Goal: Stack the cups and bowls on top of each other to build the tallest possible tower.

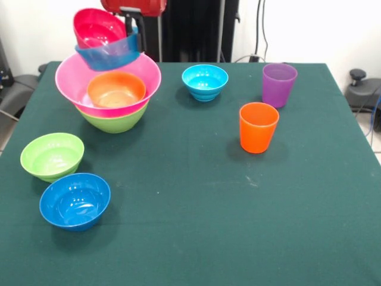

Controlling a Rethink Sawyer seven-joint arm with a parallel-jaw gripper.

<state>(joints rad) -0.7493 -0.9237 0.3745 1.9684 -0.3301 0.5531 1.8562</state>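
Apparently gripper (130, 27) carries blue bowl (109, 53) holding magenta-red bowl (97, 27) tilted above tower's pink bowl (71, 80); claw closed.

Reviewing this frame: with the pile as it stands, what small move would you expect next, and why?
Probably settling the tilted blue bowl and the magenta-red bowl in it squarely into the pink bowl. Both still hang from the gripper above it. The gripper shows plainly at their right side.
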